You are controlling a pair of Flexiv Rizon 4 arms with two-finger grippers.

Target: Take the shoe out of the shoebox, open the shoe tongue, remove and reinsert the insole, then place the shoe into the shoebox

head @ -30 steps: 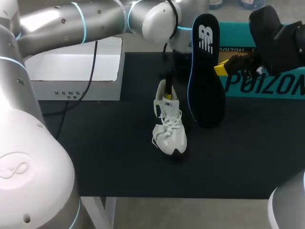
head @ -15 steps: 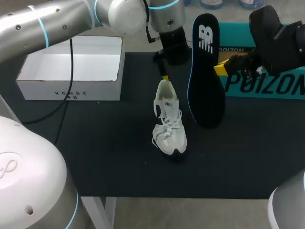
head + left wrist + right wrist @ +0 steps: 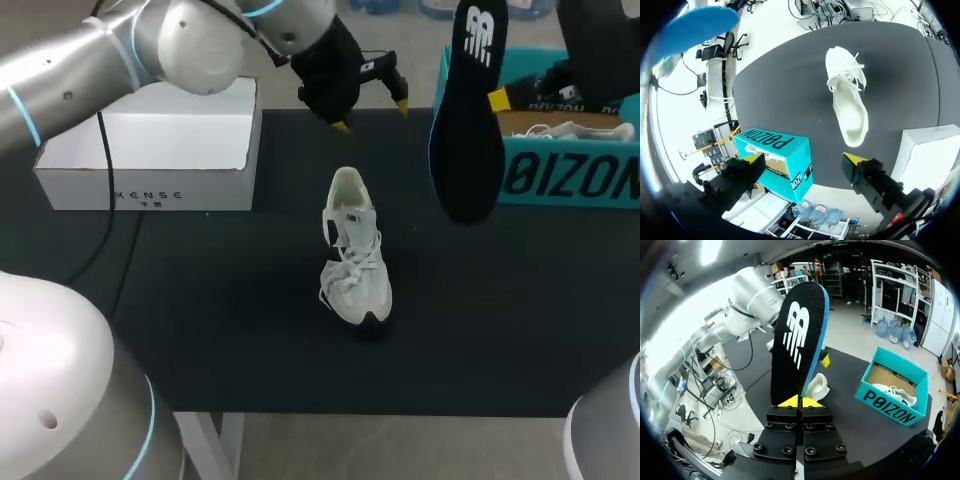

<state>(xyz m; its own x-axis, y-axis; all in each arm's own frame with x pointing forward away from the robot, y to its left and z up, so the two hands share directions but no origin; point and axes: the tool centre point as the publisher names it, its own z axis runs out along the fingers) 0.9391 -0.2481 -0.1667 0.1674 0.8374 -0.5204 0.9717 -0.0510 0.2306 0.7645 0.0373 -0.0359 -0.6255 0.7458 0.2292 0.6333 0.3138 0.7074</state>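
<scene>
Right claw [image 3: 800,401] is pinching the light, likely floppy insole [image 3: 466,130] at its edge; left claw [image 3: 372,114] is hanging released near the soft shoe [image 3: 352,245].

Right gripper [image 3: 800,401] clamped on one end of black insole [image 3: 796,337], yellow tips pinched together. Insole stands upright ahead of fingers, white logo at far end, blue edge along one side. Behind it, partly hidden: white shoe [image 3: 818,386] on black table [image 3: 850,422]. Teal shoebox [image 3: 888,407] nearby, open, w/ 2nd shoe [image 3: 896,391] inside. Silver left arm [image 3: 747,297] beyond insole.
</scene>
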